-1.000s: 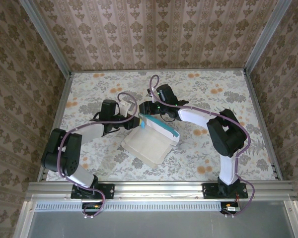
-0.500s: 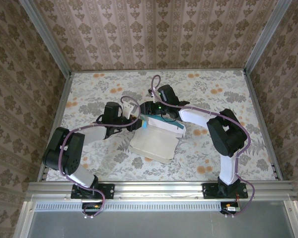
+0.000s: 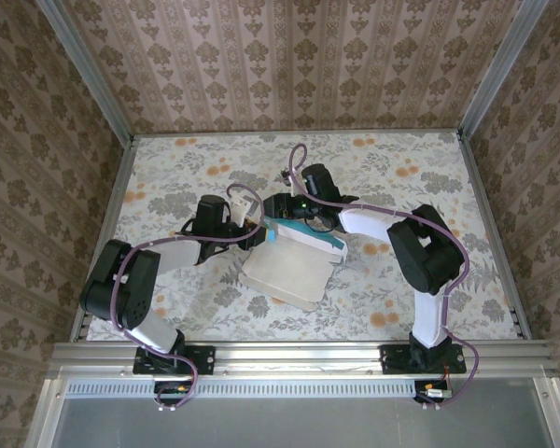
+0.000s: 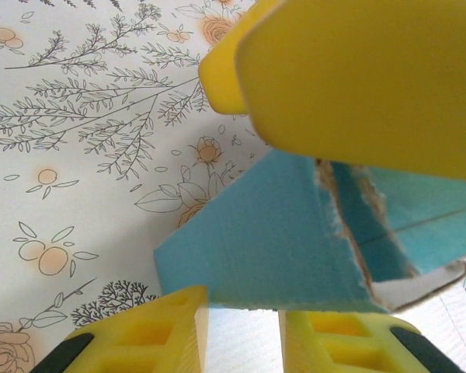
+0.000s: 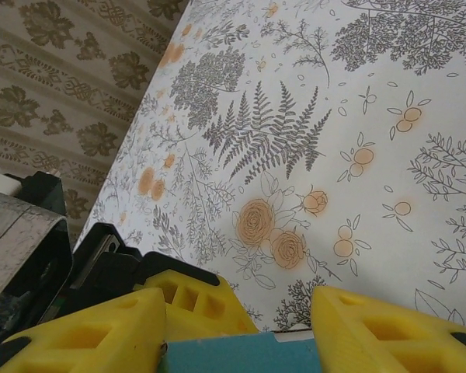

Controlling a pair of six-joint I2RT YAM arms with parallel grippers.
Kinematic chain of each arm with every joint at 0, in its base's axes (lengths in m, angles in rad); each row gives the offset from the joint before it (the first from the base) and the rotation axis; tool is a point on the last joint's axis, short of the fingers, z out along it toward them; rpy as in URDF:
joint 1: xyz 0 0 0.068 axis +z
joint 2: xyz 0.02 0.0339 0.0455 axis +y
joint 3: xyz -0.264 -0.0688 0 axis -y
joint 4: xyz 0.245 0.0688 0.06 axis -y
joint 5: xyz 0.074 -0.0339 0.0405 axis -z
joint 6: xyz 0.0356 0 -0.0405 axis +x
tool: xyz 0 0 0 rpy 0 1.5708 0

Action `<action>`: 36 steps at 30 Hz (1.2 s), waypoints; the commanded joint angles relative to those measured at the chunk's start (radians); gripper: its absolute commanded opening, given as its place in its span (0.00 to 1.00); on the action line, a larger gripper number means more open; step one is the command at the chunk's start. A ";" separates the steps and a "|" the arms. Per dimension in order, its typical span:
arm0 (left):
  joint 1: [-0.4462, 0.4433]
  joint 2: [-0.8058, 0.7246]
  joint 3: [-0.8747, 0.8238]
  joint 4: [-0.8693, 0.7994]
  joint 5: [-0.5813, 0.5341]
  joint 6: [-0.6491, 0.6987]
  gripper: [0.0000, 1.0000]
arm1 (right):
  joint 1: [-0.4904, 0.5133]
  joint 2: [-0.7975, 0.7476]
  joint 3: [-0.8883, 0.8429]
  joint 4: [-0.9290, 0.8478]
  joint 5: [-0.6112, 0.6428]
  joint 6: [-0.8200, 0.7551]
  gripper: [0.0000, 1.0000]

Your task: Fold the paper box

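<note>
The flowered surface (image 3: 401,187) carried the paper box (image 3: 285,275) at its middle, off-white inside facing up, with nothing in it that I could see. Its blue far wall (image 3: 313,240) stood raised, running left to right. Both arms met at that wall's left end, with the box on their near side. The left gripper (image 3: 259,233) had the blue corner between its jaws, but I couldn't tell whether it pinched. The right gripper (image 3: 285,217) straddled the wall's edge, jaws apart, released. I judged the corner fold came next.
</note>
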 commanded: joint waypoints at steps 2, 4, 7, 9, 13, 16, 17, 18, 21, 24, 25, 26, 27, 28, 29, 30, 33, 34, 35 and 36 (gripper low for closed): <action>-0.007 0.000 -0.011 0.008 -0.016 0.011 0.29 | -0.005 0.008 -0.033 -0.002 -0.040 0.015 0.55; -0.007 0.000 -0.010 0.006 -0.015 0.009 0.28 | -0.006 0.007 -0.036 0.009 -0.044 0.018 0.56; -0.006 -0.001 -0.011 0.005 -0.015 0.009 0.28 | -0.008 0.011 -0.044 0.027 -0.050 0.028 0.59; -0.007 -0.001 -0.013 0.005 -0.016 0.009 0.28 | -0.010 0.011 -0.047 0.039 -0.057 0.035 0.60; -0.007 0.001 -0.016 0.006 -0.018 0.005 0.28 | -0.012 0.012 -0.047 0.051 -0.064 0.042 0.63; -0.006 0.002 -0.015 0.008 -0.016 0.005 0.27 | -0.015 0.014 -0.050 0.058 -0.070 0.046 0.66; -0.007 0.003 -0.015 0.006 -0.014 0.005 0.27 | -0.016 0.014 -0.050 0.060 -0.071 0.048 0.66; -0.007 0.005 -0.014 0.006 -0.014 0.004 0.27 | -0.017 0.014 -0.050 0.061 -0.072 0.050 0.67; -0.007 0.007 -0.010 0.007 -0.013 0.001 0.27 | -0.018 0.017 -0.049 0.065 -0.079 0.050 0.68; -0.007 0.011 -0.005 0.002 -0.010 0.000 0.27 | -0.018 0.017 -0.049 0.061 -0.082 0.046 0.70; -0.007 0.011 -0.003 0.002 -0.008 -0.002 0.27 | -0.017 0.020 -0.050 0.060 -0.083 0.046 0.71; -0.007 0.012 -0.001 0.001 -0.006 -0.002 0.27 | -0.018 0.021 -0.051 0.060 -0.082 0.044 0.72; -0.007 0.012 0.001 0.001 -0.006 -0.003 0.27 | -0.020 0.023 -0.051 0.060 -0.084 0.044 0.72; -0.007 0.012 0.003 -0.002 -0.005 -0.003 0.27 | -0.020 0.024 -0.048 0.057 -0.084 0.043 0.73; -0.007 0.012 0.004 -0.005 -0.005 -0.002 0.27 | -0.020 0.026 -0.046 0.051 -0.082 0.040 0.73; -0.007 0.013 0.007 -0.010 -0.004 -0.002 0.27 | -0.020 0.026 -0.043 0.040 -0.077 0.034 0.73; -0.006 0.013 0.019 -0.023 -0.001 -0.001 0.27 | -0.020 0.026 -0.031 -0.007 -0.049 0.011 0.72; -0.007 0.013 0.021 -0.023 0.002 -0.001 0.27 | -0.020 0.026 -0.029 -0.018 -0.040 0.006 0.72; -0.007 0.015 0.023 -0.026 0.003 -0.002 0.27 | -0.020 0.026 -0.026 -0.031 -0.030 -0.001 0.71; -0.007 0.016 0.027 -0.029 0.007 -0.002 0.27 | -0.020 0.025 -0.026 -0.043 -0.017 -0.008 0.71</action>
